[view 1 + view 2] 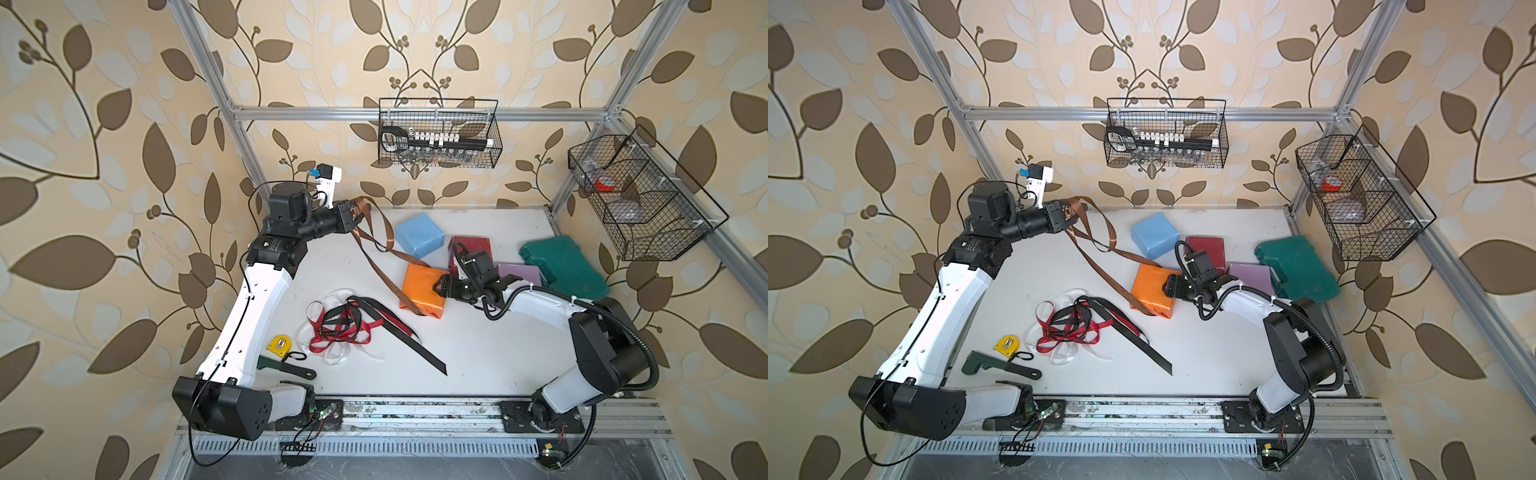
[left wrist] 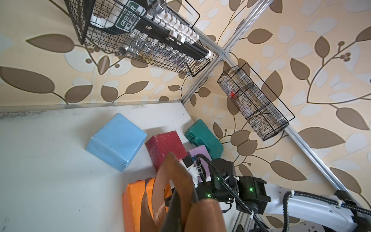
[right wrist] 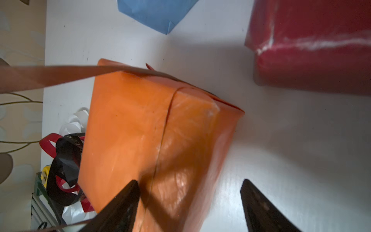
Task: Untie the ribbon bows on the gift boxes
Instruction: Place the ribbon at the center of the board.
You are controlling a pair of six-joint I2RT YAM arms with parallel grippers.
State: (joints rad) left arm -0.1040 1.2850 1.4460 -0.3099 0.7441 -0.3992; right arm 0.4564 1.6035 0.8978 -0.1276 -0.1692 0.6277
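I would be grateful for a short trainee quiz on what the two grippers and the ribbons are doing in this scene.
1. True or false: the left gripper is shut on the brown ribbon.
2. Which colour of gift box does that ribbon reach? A lilac, B orange, C light blue.
3. Fill in: the right gripper has its jaws ___.
Key: 1 true. 2 B, the orange gift box. 3 open.

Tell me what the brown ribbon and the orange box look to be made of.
Brown ribbon: thin flat fabric, likely satin; it shines and drapes loosely from the left gripper. Orange box: glossy wrapping paper, it seems; folds, a seam and highlights show.
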